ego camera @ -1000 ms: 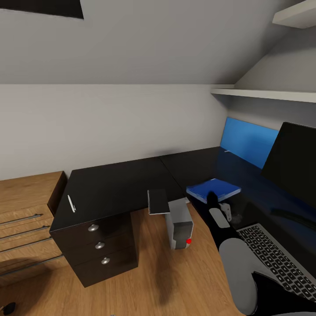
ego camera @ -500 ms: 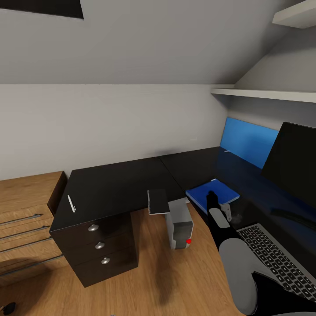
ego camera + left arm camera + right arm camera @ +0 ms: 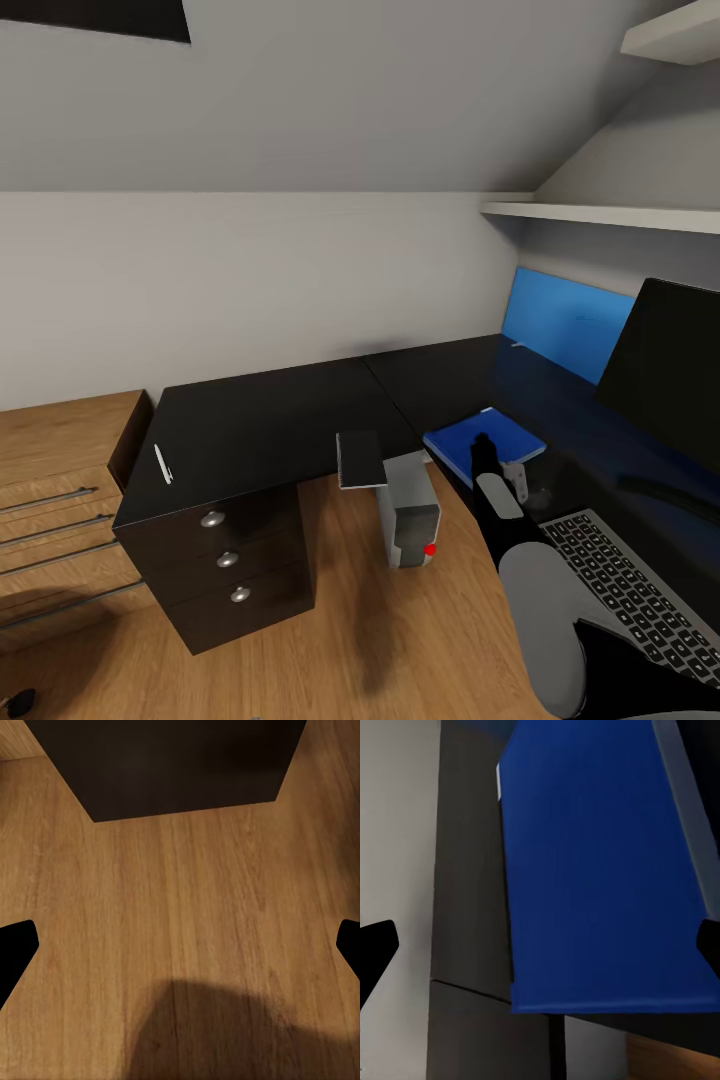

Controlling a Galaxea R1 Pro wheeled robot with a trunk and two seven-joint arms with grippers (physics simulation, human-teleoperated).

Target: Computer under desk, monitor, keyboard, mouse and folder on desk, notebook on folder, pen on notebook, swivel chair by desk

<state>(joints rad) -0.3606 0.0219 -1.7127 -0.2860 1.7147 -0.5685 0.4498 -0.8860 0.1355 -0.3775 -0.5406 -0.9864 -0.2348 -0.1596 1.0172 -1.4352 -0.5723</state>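
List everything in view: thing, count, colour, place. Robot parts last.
desk: one, glossy black, L-shaped, along the walls
folder: one, bright blue, flat on the desk
monitor: one, black, desk at right
keyboard: one, dark, desk front of the monitor
computer: one, grey, on the floor by the desk
notebook: one, dark, at the desk's inner corner
pen: one, white, desk's left end
wall panel: one, blue, behind the desk
right gripper: open, over the folder
left gripper: open, over the floor
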